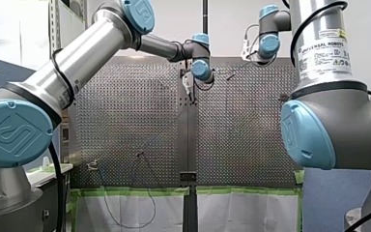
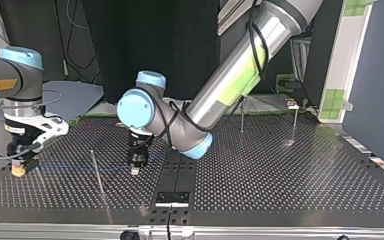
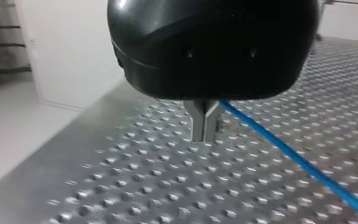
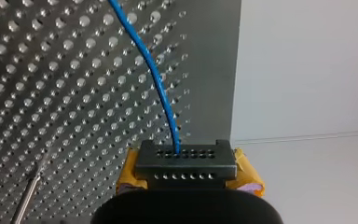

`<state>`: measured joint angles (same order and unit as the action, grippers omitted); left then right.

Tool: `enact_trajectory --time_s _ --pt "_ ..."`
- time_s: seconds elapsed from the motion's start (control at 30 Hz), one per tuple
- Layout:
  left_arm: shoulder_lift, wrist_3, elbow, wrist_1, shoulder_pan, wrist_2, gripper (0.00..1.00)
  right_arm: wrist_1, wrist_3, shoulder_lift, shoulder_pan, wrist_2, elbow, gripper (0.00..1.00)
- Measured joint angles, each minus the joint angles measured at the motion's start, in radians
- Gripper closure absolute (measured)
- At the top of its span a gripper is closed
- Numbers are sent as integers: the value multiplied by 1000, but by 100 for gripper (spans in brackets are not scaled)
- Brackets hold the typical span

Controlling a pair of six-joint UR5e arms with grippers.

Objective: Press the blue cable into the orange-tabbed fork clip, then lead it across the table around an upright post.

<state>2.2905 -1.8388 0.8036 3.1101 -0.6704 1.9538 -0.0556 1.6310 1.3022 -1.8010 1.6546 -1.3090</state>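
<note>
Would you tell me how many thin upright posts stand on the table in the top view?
3 posts: one at the view's left, two near its far right. My left arm may hide others.
</note>
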Motion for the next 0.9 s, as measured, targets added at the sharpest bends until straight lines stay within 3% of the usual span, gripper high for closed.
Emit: enact_trajectory --time_s 0.27,0.57,0.9 --pt "1 -4 -72 -3 0 -10 100 -50 17 -2 21 0 -49 100" --pt "2 -23 -158 -38 -5 -40 100 -116 36 -11 28 -5 -73 100" --pt "2 -43 -104 -91 -5 -44 100 -127 44 -65 23 -17 -75 100"
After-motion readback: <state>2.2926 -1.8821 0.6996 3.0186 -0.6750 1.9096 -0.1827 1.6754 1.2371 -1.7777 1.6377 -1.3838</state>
